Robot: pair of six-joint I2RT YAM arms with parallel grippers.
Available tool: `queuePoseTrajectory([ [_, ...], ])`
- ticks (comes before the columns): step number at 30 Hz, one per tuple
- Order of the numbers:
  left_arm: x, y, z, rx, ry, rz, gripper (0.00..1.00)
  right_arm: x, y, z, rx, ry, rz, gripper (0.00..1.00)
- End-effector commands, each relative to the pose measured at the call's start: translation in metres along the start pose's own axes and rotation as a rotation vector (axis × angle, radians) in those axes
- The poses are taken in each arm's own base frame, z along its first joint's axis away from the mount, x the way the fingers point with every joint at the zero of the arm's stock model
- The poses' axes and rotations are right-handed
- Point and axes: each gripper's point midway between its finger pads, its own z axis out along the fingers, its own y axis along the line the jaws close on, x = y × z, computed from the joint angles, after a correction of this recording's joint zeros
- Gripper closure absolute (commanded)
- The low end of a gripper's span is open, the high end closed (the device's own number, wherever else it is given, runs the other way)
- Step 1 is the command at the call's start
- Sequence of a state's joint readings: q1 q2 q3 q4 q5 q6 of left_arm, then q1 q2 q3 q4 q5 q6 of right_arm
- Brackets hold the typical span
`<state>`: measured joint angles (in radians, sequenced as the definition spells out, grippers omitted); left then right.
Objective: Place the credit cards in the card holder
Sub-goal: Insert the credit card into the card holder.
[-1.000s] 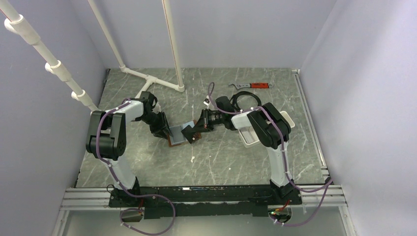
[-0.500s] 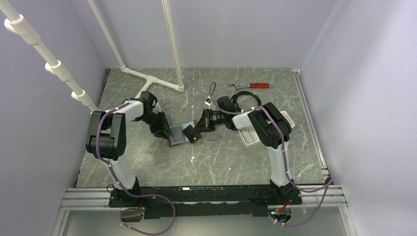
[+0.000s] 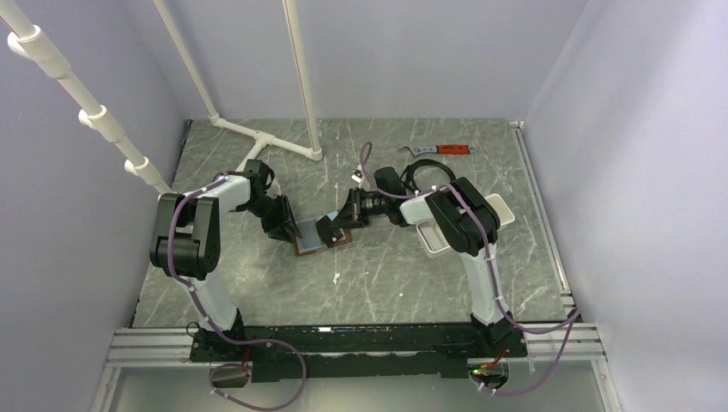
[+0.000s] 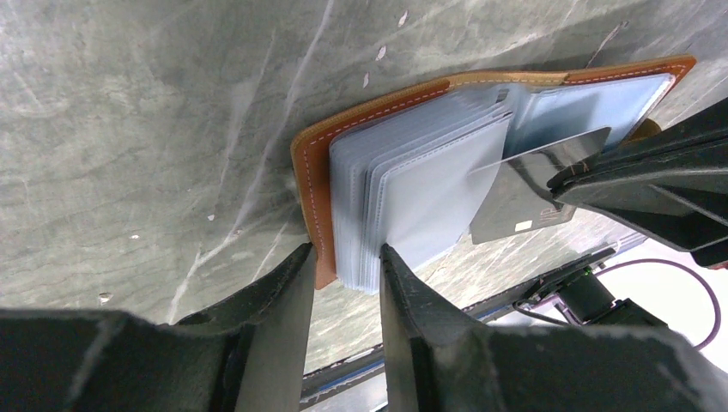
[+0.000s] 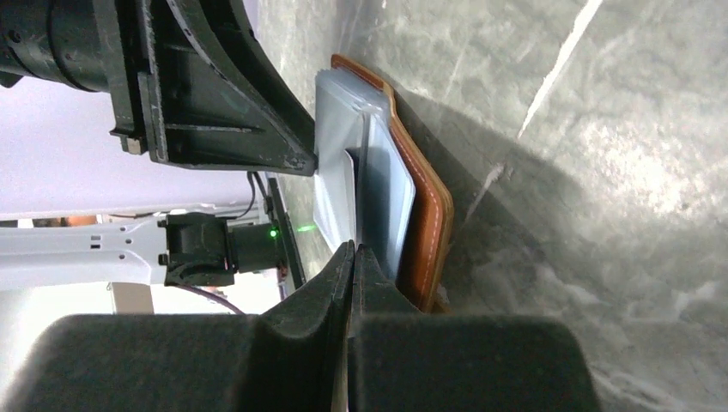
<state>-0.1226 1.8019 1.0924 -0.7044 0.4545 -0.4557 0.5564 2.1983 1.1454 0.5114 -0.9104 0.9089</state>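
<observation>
My right gripper (image 5: 354,249) pinches a dark rectangular credit card (image 4: 519,202), long axis toward the open brown leather card holder (image 4: 311,172); my left gripper (image 4: 343,262) clamps its clear sleeves (image 4: 429,184).

- Top external: high, behind arm bases (image 3: 360,343), looking down; far, whole tabletop (image 3: 369,275) framed.
- Left wrist: close, low, facing open card holder (image 4: 311,172) and credit card (image 4: 525,202).
- Right wrist: close, edge-on from opposite side; shares same card holder with both.

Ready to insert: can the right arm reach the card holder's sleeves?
Likely yes. The right gripper, shut on a credit card, has its edge at the sleeves of the card holder; the left gripper clamps only the opposite edge, leaving the way free.
</observation>
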Motion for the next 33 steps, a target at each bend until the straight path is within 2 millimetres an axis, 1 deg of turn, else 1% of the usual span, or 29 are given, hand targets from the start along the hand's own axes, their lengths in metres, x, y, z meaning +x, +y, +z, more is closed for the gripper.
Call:
queuePoseTrajectory([
  [1,0.004,0.016,0.012,-0.048,0.018,0.016,0.64,-0.020,0.009,0.009,-0.029,-0.058,-0.072,1.00],
  [6,0.004,0.016,0.012,-0.047,0.020,0.019,0.65,-0.026,0.010,0.015,-0.034,-0.111,-0.072,1.00],
  [9,0.005,0.015,0.012,-0.043,0.018,0.019,0.65,-0.027,0.009,0.018,-0.036,-0.130,-0.059,1.00],
  [20,0.006,0.012,0.012,-0.024,0.020,0.018,0.65,-0.019,0.005,0.022,-0.016,-0.201,-0.033,1.00],
  [25,0.006,0.010,0.011,-0.019,0.016,0.019,0.65,-0.014,0.007,0.022,-0.026,-0.240,-0.030,1.00],
  [27,0.006,0.011,0.011,-0.022,0.017,0.018,0.65,-0.016,0.003,0.022,-0.009,-0.249,-0.021,1.00],
  [29,0.006,0.010,0.011,-0.017,0.017,0.017,0.65,-0.016,0.005,0.024,-0.021,-0.249,-0.017,1.00],
  [33,0.007,0.010,0.011,-0.012,0.018,0.015,0.65,-0.008,0.010,0.029,-0.022,-0.259,0.007,1.00],
])
